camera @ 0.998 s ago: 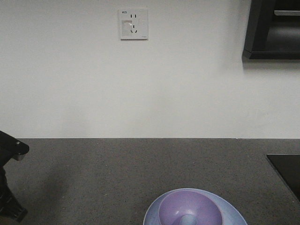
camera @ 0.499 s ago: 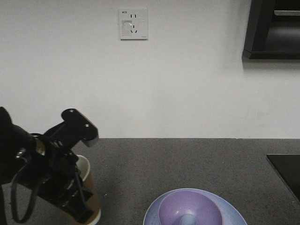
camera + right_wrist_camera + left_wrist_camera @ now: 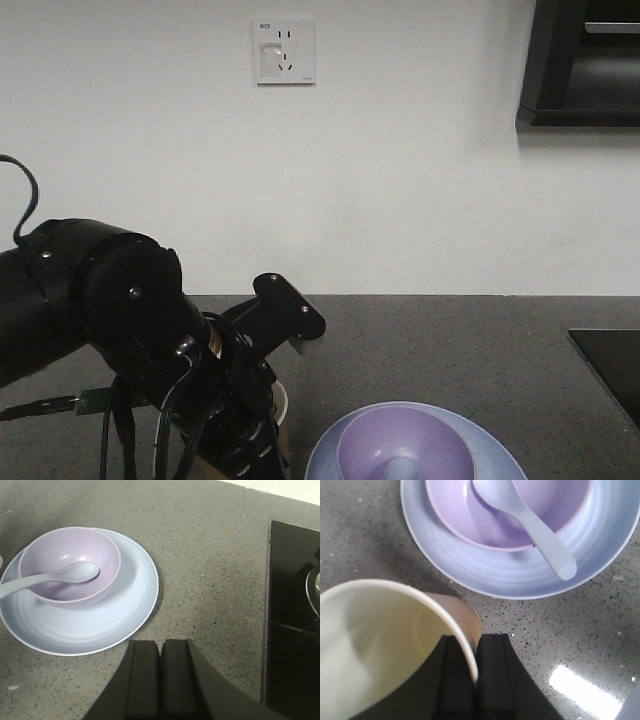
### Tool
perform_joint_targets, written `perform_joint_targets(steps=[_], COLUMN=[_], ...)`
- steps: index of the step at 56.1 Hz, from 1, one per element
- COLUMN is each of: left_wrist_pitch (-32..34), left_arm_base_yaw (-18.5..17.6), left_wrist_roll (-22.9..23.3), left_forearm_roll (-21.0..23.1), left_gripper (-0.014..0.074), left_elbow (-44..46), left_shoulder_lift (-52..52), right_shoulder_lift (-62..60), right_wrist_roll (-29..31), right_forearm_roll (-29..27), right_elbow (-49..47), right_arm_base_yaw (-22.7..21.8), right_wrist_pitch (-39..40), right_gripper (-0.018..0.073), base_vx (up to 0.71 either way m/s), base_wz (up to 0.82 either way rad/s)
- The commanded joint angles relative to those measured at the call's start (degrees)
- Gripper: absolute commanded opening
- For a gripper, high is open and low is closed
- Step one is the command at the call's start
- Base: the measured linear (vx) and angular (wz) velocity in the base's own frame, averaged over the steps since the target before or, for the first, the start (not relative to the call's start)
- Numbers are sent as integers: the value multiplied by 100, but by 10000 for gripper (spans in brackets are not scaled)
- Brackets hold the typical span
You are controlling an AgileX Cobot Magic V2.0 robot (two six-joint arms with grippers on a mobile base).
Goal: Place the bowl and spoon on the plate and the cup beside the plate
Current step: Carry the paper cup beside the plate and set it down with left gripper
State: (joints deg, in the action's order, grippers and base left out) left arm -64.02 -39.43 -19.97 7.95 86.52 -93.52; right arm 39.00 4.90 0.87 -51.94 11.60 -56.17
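The lavender bowl (image 3: 70,565) sits on the pale blue plate (image 3: 125,605), with the pale spoon (image 3: 50,578) resting in it, handle over the rim. In the left wrist view the same bowl (image 3: 470,510), spoon (image 3: 540,535) and plate (image 3: 520,575) lie just beyond the brown paper cup (image 3: 380,640). My left gripper (image 3: 476,645) is shut on the cup's rim, one finger inside and one outside. In the front view the left arm covers most of the cup (image 3: 281,405), just left of the plate (image 3: 480,445). My right gripper (image 3: 160,650) is shut and empty, held well above the countertop.
A dark speckled countertop (image 3: 430,340) runs to a white wall with a socket (image 3: 285,52). A black cooktop (image 3: 292,620) lies at the right, with a pot's edge (image 3: 314,587) on it. A dark cabinet (image 3: 580,60) hangs at upper right.
My left arm has swept in from the left with the cup, carrying it rightward to just beside the plate. Bowl, spoon and plate have not moved.
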Motion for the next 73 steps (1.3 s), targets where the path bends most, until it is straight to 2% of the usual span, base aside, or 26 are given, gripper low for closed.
perform_joint_targets(steps=[1,15,22,29,40,50,62,73], left_wrist_pitch=[114,162,198,195,151,187,245,298], left_arm_base_yaw=[-36,-36,-36,-36,-36,-36,-36,-36], left_wrist_roll=[86,115,115,115,182,262,269,269], left_forearm_roll=[57,138,266,273,268,255,279,539], left_gripper=[-6,4,54,150,357,459,472,472], left_elbow=[203,203,203,203,203,203,203,210], left_shoulder_lift=[172,102,94,94,94,94,139,323], right_shoulder_lift=[9,9,9,9,9,9,9,9], right_wrist_roll=[42,42,42,42,42,42,42,42], right_forearm_roll=[18,18,18,18,18,18,18,18], right_elbow=[-137,-137,-137,-137,-137,-137,-137,-137], right_arm_base_yaw=[0,0,0,0,0,0,0,0], right_wrist_pitch=[322,287,268,257,257,257,257,257], right_gripper=[-8,-8,-8,-8,-8,-8,-8,-8], base_vx=[0,0,0,0,0,0,0,0], base_wz=[0,0,0,0,0,0,0,0])
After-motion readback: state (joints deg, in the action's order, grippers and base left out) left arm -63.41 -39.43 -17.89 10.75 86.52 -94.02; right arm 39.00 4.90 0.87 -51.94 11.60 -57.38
